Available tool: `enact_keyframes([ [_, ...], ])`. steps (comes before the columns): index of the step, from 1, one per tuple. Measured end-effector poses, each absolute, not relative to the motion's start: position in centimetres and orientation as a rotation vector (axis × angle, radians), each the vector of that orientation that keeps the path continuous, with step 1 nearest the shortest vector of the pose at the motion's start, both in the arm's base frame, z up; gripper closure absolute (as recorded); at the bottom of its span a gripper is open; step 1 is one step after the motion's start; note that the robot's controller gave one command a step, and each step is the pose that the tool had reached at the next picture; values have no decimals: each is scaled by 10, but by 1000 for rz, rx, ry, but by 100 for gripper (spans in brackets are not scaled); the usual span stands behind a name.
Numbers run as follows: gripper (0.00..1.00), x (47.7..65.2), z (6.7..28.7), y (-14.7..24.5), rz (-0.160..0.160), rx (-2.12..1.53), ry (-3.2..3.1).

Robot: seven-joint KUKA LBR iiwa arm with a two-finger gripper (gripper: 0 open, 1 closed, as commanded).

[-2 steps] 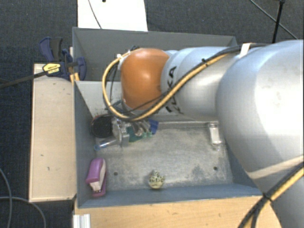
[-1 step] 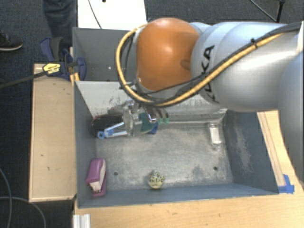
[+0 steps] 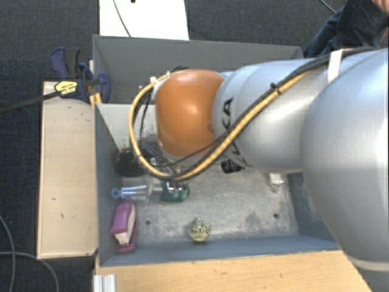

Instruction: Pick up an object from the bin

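The hand [image 3: 167, 174] hung low in the left half of the bin [image 3: 255, 221], showing as dark metal parts under the orange cover [image 3: 185, 111] on the wrist. The cover hid most of it from above, so whether it was released or clenched could not be told.

Just below the hand, on the bin floor, lay a small green rounded thing [image 3: 175, 193]. It sat right at the hand's lower edge; whether the two touched could not be made out. Beside the green thing, to its left, lay a clear tube with a blue end [image 3: 130, 192], lying crosswise with its blue end toward the left wall. It seemed to meet the green thing, though the join was unclear.

Up and to the left of the hand, close against the left wall, sat a dark round thing [image 3: 127, 162], partly shaded by the cover.

Farther out, in the near left corner, a purple and pink oblong thing [image 3: 123, 225] lay lengthwise along the left wall, apart from the tube above it. A small yellowish speckled ball [image 3: 200, 230] rested alone near the front wall, well apart from the hand. A small white piece [image 3: 276, 180] lay to the right under the silver arm [image 3: 285, 120], along which a yellow-and-black cable [image 3: 255, 109] ran and looped round the cover.
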State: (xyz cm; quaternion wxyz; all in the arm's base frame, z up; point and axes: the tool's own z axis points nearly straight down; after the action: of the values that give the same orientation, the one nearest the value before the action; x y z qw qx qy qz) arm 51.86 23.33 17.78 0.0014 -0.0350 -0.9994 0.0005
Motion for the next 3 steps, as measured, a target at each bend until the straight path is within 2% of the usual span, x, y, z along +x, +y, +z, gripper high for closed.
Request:
enact_keyframes([
  [1, 100, 534, 184, 210, -2, -223, -3138],
  [2, 100, 534, 254, 202, -6, -219, -3143],
  [3, 100, 547, 171, 180, 4, -678, -3064],
])
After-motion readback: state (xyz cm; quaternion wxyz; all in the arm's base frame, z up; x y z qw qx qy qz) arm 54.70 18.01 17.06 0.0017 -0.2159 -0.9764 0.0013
